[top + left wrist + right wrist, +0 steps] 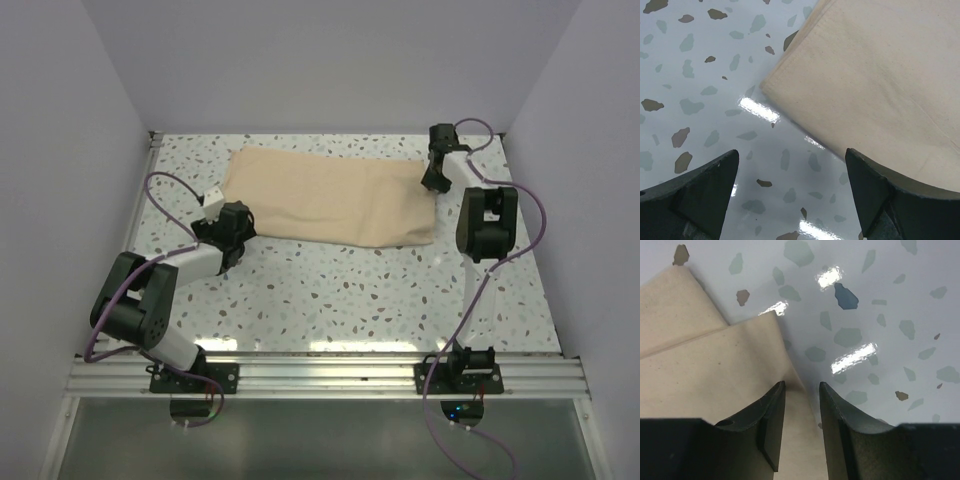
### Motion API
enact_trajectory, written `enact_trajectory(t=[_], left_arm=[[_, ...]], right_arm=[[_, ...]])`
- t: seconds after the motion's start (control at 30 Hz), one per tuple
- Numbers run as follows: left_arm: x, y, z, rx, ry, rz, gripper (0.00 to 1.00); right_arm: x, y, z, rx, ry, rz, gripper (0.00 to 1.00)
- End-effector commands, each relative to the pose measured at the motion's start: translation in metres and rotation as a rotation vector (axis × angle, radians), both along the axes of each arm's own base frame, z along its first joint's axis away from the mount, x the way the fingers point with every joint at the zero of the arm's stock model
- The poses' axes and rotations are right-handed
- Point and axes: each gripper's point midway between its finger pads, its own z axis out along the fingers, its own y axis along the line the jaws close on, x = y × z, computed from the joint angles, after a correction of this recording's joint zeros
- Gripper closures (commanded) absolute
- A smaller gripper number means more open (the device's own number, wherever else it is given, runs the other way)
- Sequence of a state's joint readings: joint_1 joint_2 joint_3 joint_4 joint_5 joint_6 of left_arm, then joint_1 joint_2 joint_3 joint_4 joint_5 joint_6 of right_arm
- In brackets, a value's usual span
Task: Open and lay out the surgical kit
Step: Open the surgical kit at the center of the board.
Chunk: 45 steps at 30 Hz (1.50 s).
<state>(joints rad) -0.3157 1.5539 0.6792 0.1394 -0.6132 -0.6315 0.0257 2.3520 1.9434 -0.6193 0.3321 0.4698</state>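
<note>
From above, the cloth wrap lies flat and folded on the far half of the speckled table, a long tan rectangle with no steel showing anywhere. The left gripper sits at the wrap's near-left corner, and the right gripper is at its far-right end. Both arms are well forward from their bases.

From the left wrist, the jaws stand wide apart with only bare tabletop between them. The corner of the cloth lies just ahead, and the right-hand finger overlaps its near edge. Nothing is held.

From the right wrist, the two fingers stand close together with a narrow gap between them. A folded flap of the cloth runs under the left finger and into that gap, with its pointed corner ahead on the table. I see no fabric pinched, so I read this gripper as slightly parted and holding nothing.

To my eye the unwrapping is at an early stage, with a fold on the right not yet in hand and the bundle mostly closed. The next move calls for a firm pinch on a single layer of a flap's edge. That layer then needs drawing outward and laying flat without dragging the whole bundle.
</note>
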Motion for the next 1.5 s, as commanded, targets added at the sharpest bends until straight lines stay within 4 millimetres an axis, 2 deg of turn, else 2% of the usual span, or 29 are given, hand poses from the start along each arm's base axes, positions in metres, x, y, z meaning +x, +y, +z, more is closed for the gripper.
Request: enact_trajectory(t=[0.0, 0.07, 0.23, 0.33, 0.43, 0.5, 0.57, 0.67, 0.7, 0.73, 0.77, 0.8, 0.97, 1.07, 1.13, 1.17, 1.23, 1.27, 1.3, 1.33, 1.43, 1.47], left_arm=[[0.013, -0.001, 0.016, 0.025, -0.049, 0.014, 0.08], [0.013, 0.0, 0.016, 0.026, -0.049, 0.015, 0.08], [0.013, -0.001, 0.016, 0.026, -0.049, 0.015, 0.08], [0.013, -0.001, 0.016, 0.025, -0.048, 0.015, 0.08], [0.012, 0.0, 0.016, 0.028, -0.046, 0.017, 0.08], [0.013, 0.0, 0.016, 0.028, -0.048, 0.017, 0.08], [0.012, 0.0, 0.016, 0.029, -0.045, 0.02, 0.08], [0.011, 0.002, 0.017, 0.028, -0.05, 0.034, 0.06], [0.011, 0.003, 0.018, 0.025, -0.053, 0.04, 0.05], [0.01, 0.004, 0.019, 0.028, -0.055, 0.046, 0.05], [0.011, 0.004, 0.021, 0.028, -0.06, 0.048, 0.04], [0.011, 0.004, 0.022, 0.028, -0.063, 0.051, 0.04], [0.008, 0.006, 0.028, 0.034, -0.064, 0.047, 0.04], [0.004, 0.007, 0.041, 0.026, -0.084, 0.047, 0.04], [0.003, 0.006, 0.058, 0.011, -0.117, 0.044, 0.04], [-0.001, 0.008, 0.062, 0.014, -0.111, 0.045, 0.04], [-0.003, 0.009, 0.089, -0.006, -0.173, 0.053, 0.04], [-0.012, 0.013, 0.09, 0.007, -0.142, 0.053, 0.04], [-0.015, 0.014, 0.107, -0.007, -0.18, 0.056, 0.03], [-0.016, 0.014, 0.119, -0.016, -0.202, 0.055, 0.03], [-0.026, 0.017, 0.15, -0.035, -0.25, 0.055, 0.02], [-0.031, 0.018, 0.154, -0.037, -0.251, 0.053, 0.02]], right_arm=[[-0.007, -0.009, 0.017, -0.013, -0.024, -0.025, 0.64], [-0.006, -0.006, 0.012, 0.0, -0.014, -0.017, 0.68], [0.002, -0.003, 0.012, 0.018, -0.029, -0.001, 0.92], [0.005, 0.0, 0.006, 0.028, -0.022, 0.008, 1.0], [0.008, 0.001, 0.006, 0.033, -0.025, 0.011, 1.0], [0.009, 0.001, 0.014, 0.038, -0.044, 0.011, 1.0], [0.015, 0.005, 0.029, 0.051, -0.092, 0.023, 1.0], [0.015, 0.017, 0.065, 0.066, -0.17, 0.058, 1.0], [0.013, 0.02, 0.086, 0.062, -0.207, 0.07, 1.0], [0.013, 0.024, 0.096, 0.061, -0.23, 0.08, 1.0], [0.011, 0.034, 0.103, 0.062, -0.239, 0.1, 1.0], [0.009, 0.039, 0.125, 0.06, -0.278, 0.114, 1.0], [-0.001, 0.066, 0.176, 0.023, -0.361, 0.164, 1.0], [-0.006, 0.08, 0.198, 0.038, -0.401, 0.191, 1.0], [-0.011, 0.092, 0.205, 0.062, -0.405, 0.215, 1.0], [-0.015, 0.107, 0.208, 0.073, -0.407, 0.246, 1.0], [-0.023, 0.124, 0.21, 0.081, -0.394, 0.282, 1.0], [-0.034, 0.144, 0.213, 0.088, -0.394, 0.321, 1.0], [-0.041, 0.153, 0.212, 0.092, -0.386, 0.344, 1.0], [-0.052, 0.171, 0.215, 0.099, -0.389, 0.38, 1.0], [-0.088, 0.183, 0.219, 0.129, -0.389, 0.403, 1.0], [-0.1, 0.19, 0.219, 0.145, -0.389, 0.418, 1.0]])
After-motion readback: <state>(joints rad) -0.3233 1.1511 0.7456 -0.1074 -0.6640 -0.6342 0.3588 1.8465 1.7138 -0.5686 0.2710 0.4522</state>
